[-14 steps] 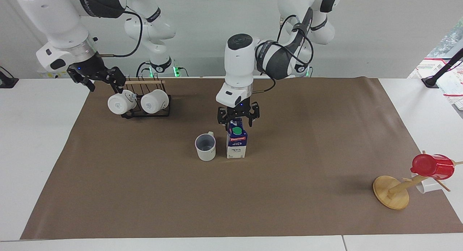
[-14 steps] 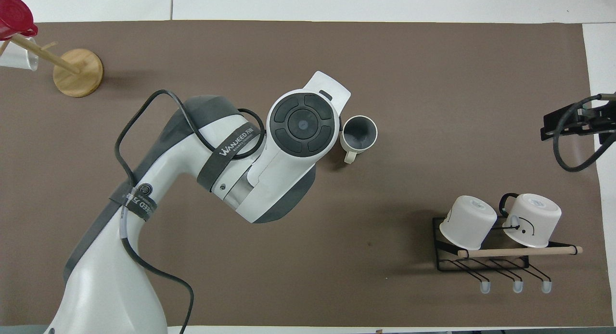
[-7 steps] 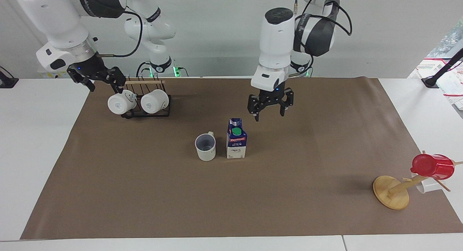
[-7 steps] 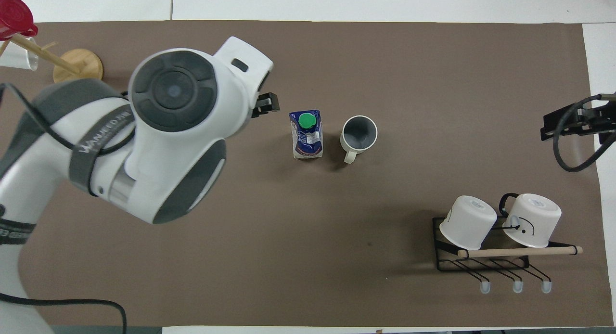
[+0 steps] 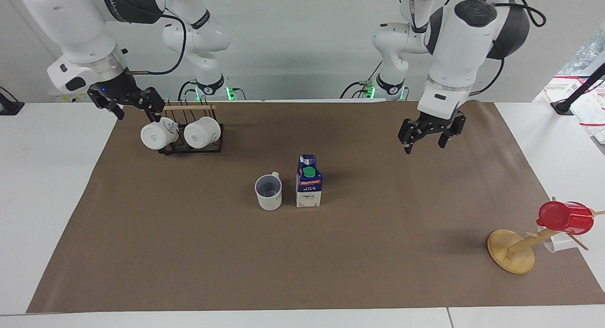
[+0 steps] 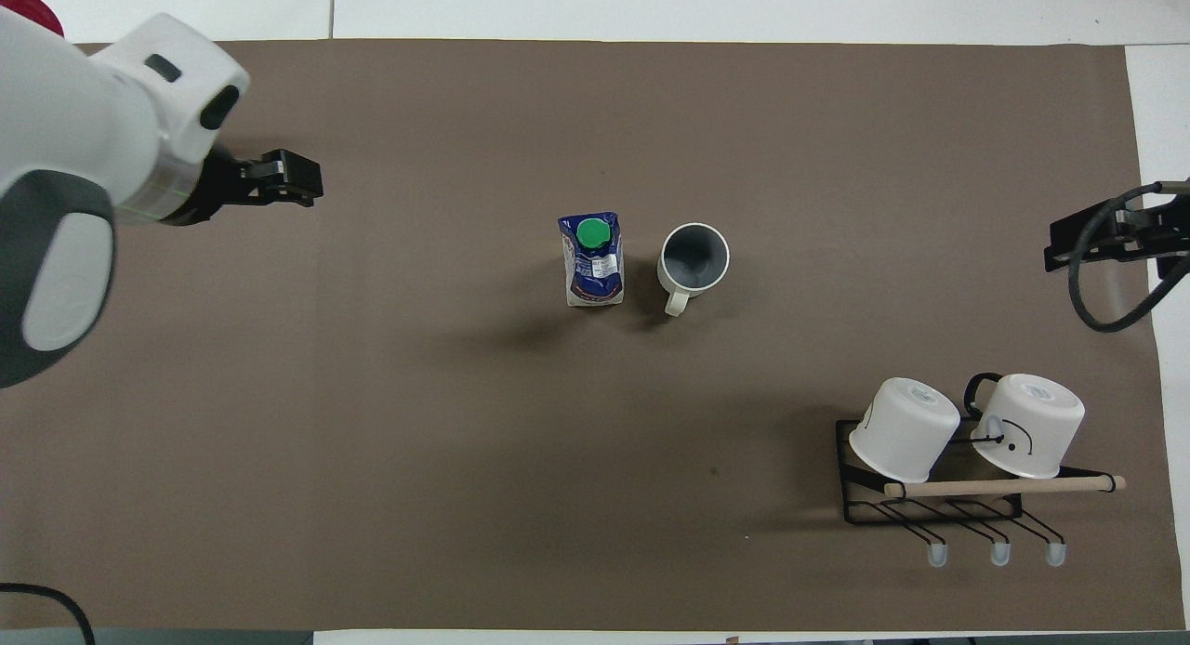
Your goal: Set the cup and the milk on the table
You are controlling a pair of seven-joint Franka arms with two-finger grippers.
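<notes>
The cup (image 5: 268, 193), a small white mug with a grey-blue inside, stands upright on the brown sheet of the table (image 5: 189, 252); it also shows in the overhead view (image 6: 693, 259). The milk (image 5: 309, 181), a blue and white carton with a green cap, stands upright right beside it toward the left arm's end (image 6: 590, 259). My left gripper (image 5: 424, 147) is open and empty, raised over the sheet well away from the milk toward the left arm's end (image 6: 284, 176). My right gripper (image 5: 137, 114) (image 6: 1083, 241) is open and empty, waiting beside the mug rack.
A black wire rack (image 5: 189, 148) with two white mugs (image 5: 156, 135) lying on it stands near the robots at the right arm's end (image 6: 930, 506). A wooden mug tree (image 5: 513, 252) holding a red cup (image 5: 565, 218) stands at the left arm's end.
My left gripper let go of the milk, rose and swung away toward the left arm's end. The milk stays standing beside the cup. The right arm has not moved.
</notes>
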